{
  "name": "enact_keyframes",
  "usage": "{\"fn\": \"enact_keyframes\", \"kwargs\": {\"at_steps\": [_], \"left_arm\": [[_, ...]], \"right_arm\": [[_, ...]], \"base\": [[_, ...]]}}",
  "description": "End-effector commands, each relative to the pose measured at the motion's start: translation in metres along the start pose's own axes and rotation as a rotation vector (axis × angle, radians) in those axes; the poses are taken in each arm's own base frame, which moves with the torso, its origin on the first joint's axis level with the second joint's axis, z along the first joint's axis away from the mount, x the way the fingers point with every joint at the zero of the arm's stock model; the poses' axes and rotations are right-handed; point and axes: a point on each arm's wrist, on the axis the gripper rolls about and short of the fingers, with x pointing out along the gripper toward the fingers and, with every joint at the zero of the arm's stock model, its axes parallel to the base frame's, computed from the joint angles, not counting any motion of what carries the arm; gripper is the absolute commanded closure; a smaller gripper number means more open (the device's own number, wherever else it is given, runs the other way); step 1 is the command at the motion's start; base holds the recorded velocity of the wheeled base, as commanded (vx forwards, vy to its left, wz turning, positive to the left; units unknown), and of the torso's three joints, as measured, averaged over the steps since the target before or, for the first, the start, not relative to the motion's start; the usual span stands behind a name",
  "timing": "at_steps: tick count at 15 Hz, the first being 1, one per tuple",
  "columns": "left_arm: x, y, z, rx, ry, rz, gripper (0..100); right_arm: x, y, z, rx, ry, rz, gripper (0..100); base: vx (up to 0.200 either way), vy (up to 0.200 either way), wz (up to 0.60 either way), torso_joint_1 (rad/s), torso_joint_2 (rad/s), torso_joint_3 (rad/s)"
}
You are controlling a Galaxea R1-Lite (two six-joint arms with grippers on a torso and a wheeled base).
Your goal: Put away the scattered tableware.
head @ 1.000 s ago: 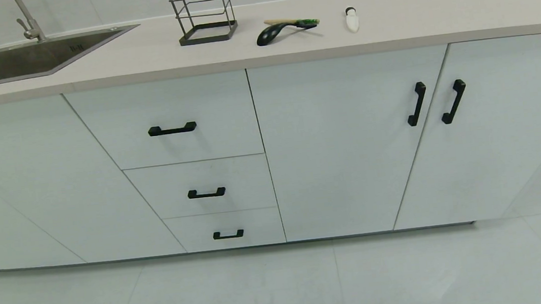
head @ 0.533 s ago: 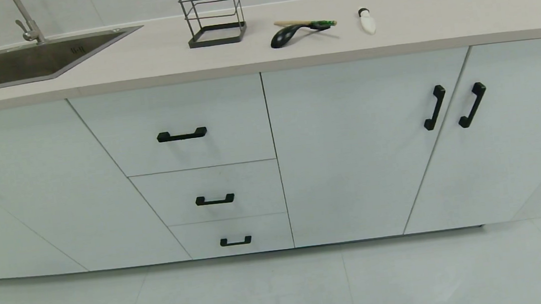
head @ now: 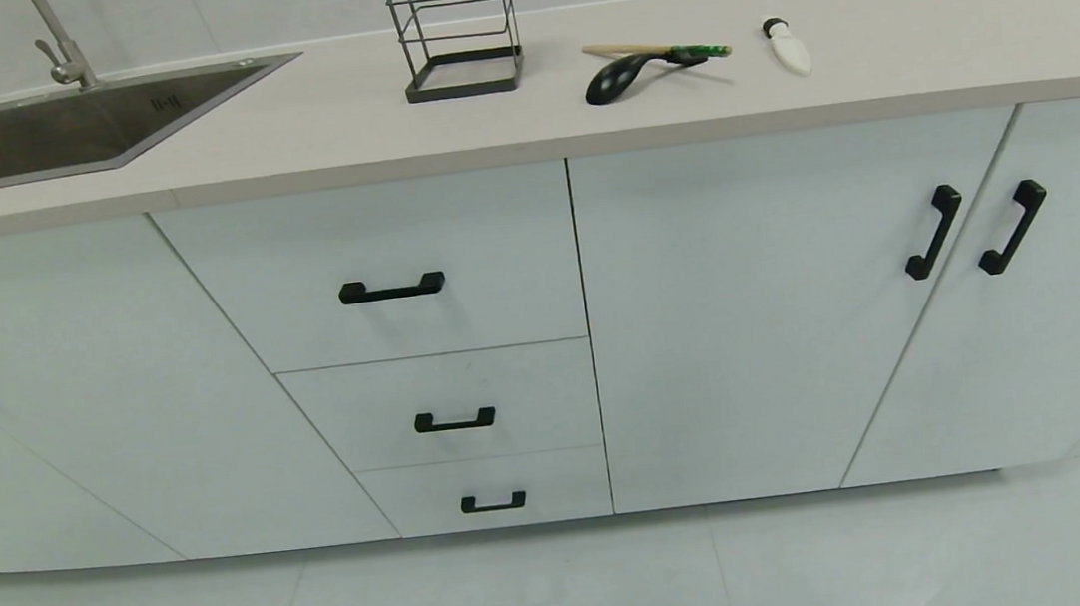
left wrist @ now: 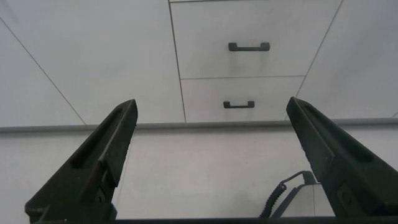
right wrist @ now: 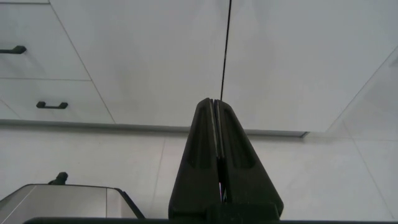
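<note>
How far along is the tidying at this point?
Done: nothing visible; the wire rack holds nothing in its visible part. In hand: nothing; the left hand is open, the right hand shut and empty, both low before the cabinet fronts. Left: the black spoon, the wooden-handled utensil and the small white utensil all lie loose on the counter.

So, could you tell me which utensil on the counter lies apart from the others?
The white piece, farthest right of the rack, lies alone; the black spoon and green-tipped stick lie together, touching.
</note>
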Motion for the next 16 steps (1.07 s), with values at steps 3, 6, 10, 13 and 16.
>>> {"fn": "enact_keyframes", "kwargs": {"at_steps": [3, 6, 10, 13, 16], "left_arm": [[0.0, 0.0, 0.0001, 0.0, -0.001, 0.0, 0], [0.0, 0.0, 0.0001, -0.003, -0.001, 0.0, 0], [0.0, 0.0, 0.0001, -0.005, -0.001, 0.0, 0], [0.0, 0.0001, 0.0002, 0.0, -0.002, 0.005, 0], [0.0, 0.0002, 0.0002, -0.038, -0.002, 0.01, 0]], "right_arm": [[0.0002, 0.0, 0.0001, 0.0, 0.002, -0.001, 100], [0.0002, 0.0, 0.0001, 0.002, 0.002, -0.001, 100], [0.0002, 0.0, 0.0001, 0.0, 0.002, -0.001, 100], [0.0002, 0.0, 0.0001, -0.004, 0.002, 0.001, 100], [0.0002, 0.0, 0.0001, -0.003, 0.002, 0.001, 100]], "base": [[0.2, 0.0, 0.0, 0.002, 0.0, -0.001], [0.0, 0.0, 0.0, 0.0, 0.0, 0.0], [0.0, 0.0, 0.0, 0.0, 0.0, 0.0], [0.0, 0.0, 0.0, 0.0, 0.0, 0.0], [0.0, 0.0, 0.6, 0.001, 0.0, 0.001]]}}
